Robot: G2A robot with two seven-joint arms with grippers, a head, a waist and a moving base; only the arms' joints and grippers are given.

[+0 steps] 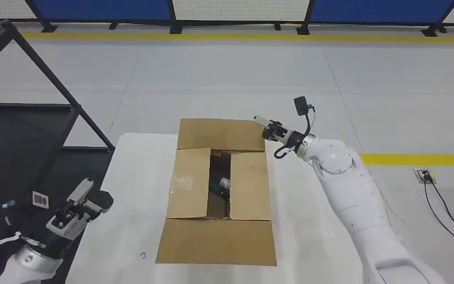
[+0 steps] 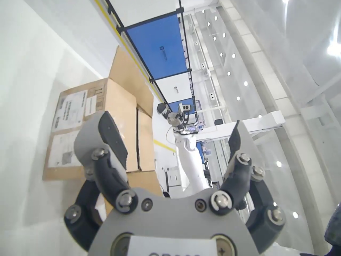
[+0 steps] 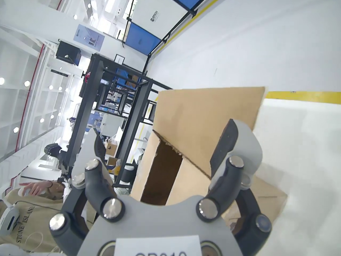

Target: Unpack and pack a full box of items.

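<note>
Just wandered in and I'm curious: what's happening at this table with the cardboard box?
A two-armed robot works at a cardboard box on the white table. Its right tool, open, is at a corner of the far flap. The left tool, also open, is by the table's edge, apart from the box. The two inner flaps lie nearly shut, something dark showing through the gap.

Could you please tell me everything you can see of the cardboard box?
The cardboard box is brown and stands in the middle of the white table. Its far and near flaps are folded outward; the two side flaps lie nearly shut, leaving a narrow gap where a dark item shows. White labels sit on one side. The open right gripper hovers by the far flap's corner.
</note>
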